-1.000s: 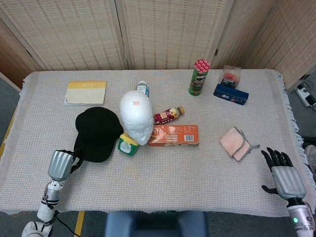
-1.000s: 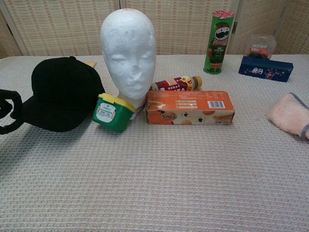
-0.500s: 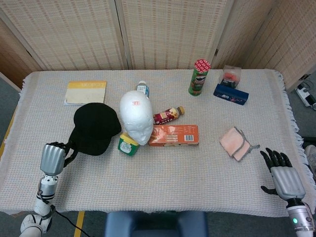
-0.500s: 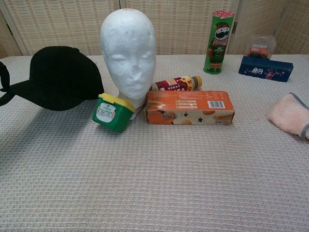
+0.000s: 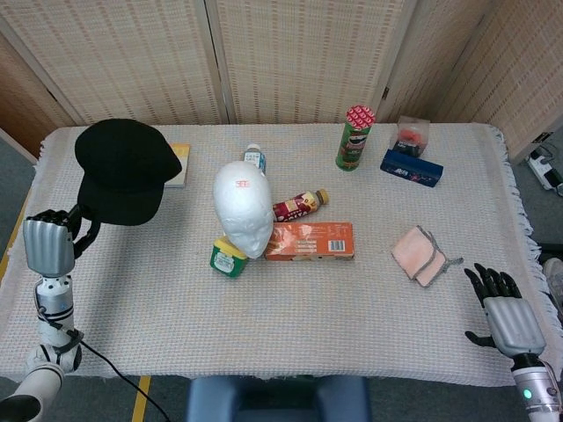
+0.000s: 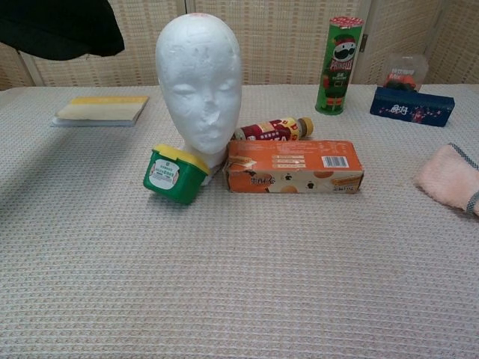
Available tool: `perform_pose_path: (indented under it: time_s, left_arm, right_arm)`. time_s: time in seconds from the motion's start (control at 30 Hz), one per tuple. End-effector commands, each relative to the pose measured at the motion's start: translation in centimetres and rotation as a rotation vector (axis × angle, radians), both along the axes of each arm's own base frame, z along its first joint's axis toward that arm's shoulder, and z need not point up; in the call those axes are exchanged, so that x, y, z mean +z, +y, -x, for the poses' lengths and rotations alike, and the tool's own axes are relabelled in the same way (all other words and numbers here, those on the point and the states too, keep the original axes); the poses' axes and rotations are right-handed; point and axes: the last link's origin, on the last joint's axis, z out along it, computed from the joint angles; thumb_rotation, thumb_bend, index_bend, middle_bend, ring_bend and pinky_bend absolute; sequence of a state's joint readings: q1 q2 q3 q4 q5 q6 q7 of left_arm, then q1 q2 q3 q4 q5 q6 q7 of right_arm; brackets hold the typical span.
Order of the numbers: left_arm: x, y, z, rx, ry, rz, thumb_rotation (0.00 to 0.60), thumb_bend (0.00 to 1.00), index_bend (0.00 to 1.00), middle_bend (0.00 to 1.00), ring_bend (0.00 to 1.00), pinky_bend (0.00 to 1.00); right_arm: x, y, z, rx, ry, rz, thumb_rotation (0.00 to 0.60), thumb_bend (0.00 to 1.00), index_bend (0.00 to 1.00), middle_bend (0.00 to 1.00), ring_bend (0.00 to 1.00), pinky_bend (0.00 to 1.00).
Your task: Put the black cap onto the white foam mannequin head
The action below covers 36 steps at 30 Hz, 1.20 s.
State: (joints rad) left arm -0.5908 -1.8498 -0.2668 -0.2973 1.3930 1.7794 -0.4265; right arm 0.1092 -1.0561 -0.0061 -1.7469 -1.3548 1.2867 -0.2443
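My left hand [image 5: 48,244] grips the brim of the black cap [image 5: 123,169] and holds it in the air over the table's left side. In the chest view only the cap's lower part [image 6: 63,30] shows at the top left corner, above and left of the head. The white foam mannequin head [image 5: 244,207] stands upright mid-table with nothing on it, its face [image 6: 199,82] turned to the front. My right hand [image 5: 505,309] hovers open at the table's front right edge, holding nothing.
A green tub [image 6: 174,174] and an orange box [image 6: 294,166] lie against the head's base, with a bottle [image 6: 273,129] behind them. A yellow pad [image 6: 101,109] lies under the cap. A Pringles can [image 5: 354,137], a blue box [image 5: 411,167] and a pink cloth [image 5: 420,254] occupy the right.
My left hand has lifted the cap off the table and carried it up and to the left, over the yellow pad. The right hand has stayed put.
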Motion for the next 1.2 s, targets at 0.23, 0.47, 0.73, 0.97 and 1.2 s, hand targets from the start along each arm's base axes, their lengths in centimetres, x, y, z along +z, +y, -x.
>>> perform_pose_path:
  time_s: [0.23, 0.47, 0.73, 0.97, 1.2]
  left_arm:
    - [2.1, 3.5, -5.2, -0.107, -0.021, -0.075, 0.6, 0.54, 0.7, 1.0, 0.99, 0.99]
    - [-0.8, 4.1, -10.4, -0.218, -0.016, -0.034, 0.6, 0.54, 0.7, 1.0, 0.99, 0.99]
    - [-4.2, 2.5, -14.4, -0.316, -0.007, 0.032, 0.6, 0.54, 0.7, 1.0, 0.99, 0.99]
    - [-7.2, -0.1, -16.0, -0.372, 0.005, 0.114, 0.6, 0.54, 0.7, 1.0, 0.99, 0.99]
    - [-8.7, -1.9, -14.9, -0.359, 0.026, 0.163, 0.6, 0.54, 0.7, 1.0, 0.99, 0.99]
  right_arm:
    - [0.5, -0.1, -0.1, -0.003, -0.018, 0.016, 0.6, 0.06, 0.0, 0.0, 0.0, 0.0]
    - [1.3, -0.3, 0.0, -0.007, -0.032, 0.038, 0.6, 0.06, 0.0, 0.0, 0.0, 0.0]
    - [1.8, -0.2, 0.1, -0.007, -0.045, 0.039, 0.6, 0.06, 0.0, 0.0, 0.0, 0.0]
    - [2.0, -0.2, -0.1, 0.004, -0.056, 0.034, 0.6, 0.06, 0.0, 0.0, 0.0, 0.0]
    - [2.2, 0.0, -0.3, 0.015, -0.06, 0.035, 0.6, 0.06, 0.0, 0.0, 0.0, 0.0]
